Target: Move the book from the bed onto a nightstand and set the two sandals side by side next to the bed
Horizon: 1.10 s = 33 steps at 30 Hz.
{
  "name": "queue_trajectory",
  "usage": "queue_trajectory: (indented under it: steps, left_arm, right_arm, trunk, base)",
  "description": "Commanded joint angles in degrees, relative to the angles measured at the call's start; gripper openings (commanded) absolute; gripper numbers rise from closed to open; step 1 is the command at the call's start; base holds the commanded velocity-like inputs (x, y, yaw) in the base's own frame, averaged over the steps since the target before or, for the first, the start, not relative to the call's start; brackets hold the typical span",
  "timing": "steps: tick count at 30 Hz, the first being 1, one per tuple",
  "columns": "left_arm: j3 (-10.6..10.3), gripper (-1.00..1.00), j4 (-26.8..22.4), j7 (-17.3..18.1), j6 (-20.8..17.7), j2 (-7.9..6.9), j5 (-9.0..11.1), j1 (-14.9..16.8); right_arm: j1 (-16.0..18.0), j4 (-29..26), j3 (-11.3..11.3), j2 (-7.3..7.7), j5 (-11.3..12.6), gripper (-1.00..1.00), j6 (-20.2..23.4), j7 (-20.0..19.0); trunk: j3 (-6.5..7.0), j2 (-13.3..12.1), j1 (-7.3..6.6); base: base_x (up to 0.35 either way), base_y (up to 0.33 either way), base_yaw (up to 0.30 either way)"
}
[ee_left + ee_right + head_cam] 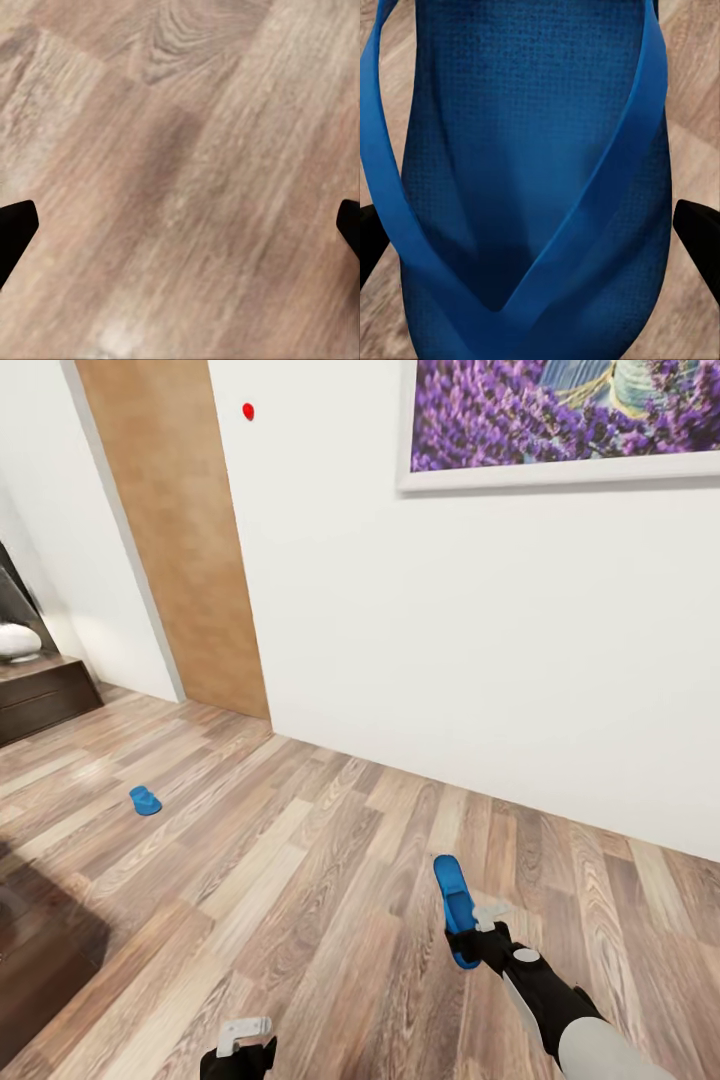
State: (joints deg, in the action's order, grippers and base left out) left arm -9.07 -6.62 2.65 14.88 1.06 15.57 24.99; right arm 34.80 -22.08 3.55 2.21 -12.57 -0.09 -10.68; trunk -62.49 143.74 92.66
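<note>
Right gripper (468, 940) clenches a sandal (456, 900) by its toe end, heel toward 12 o'clock; light, floppy, likely sags.

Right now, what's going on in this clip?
The robot's right pincer is at one blue sandal, holding it above the wood floor; up close, the sandal sits between its fingers. The second sandal lies alone on the floor farther off to the left. The left pincer is open over bare planks, holding nothing.
</note>
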Motion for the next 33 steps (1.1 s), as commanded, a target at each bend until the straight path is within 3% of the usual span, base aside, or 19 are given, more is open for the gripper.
queue_trajectory:
  steps: [1, 16, 33]
  left_arm:
    - [-0.42, 1.0, 0.11, 0.16, 0.24, 0.0, 0.6, 0.06]
    - [-0.42, 1.0, 0.11, 0.25, 0.24, 0.05, 0.56, 0.06]
    - [-0.42, 1.0, 0.11, 0.25, 0.24, 0.08, 0.52, -0.34]
  right_arm:
    - [0.0, -0.07, 0.4, -0.03, -0.44, -1.0, 0.01, -0.48]
    - [0.0, -0.07, 0.4, -0.03, -0.44, -1.0, 0.01, -0.48]
    - [0.0, -0.07, 0.4, -0.03, -0.44, -1.0, 0.01, -0.48]
  trunk:
    - [-0.05, 0.02, 0.02]
    - [-0.05, 0.02, 0.02]
    - [-0.05, 0.02, 0.02]
  base:
    - [0.328, -0.095, 0.265]
    - [0.329, -0.053, 0.247]
    - [0.327, -0.142, 0.172]
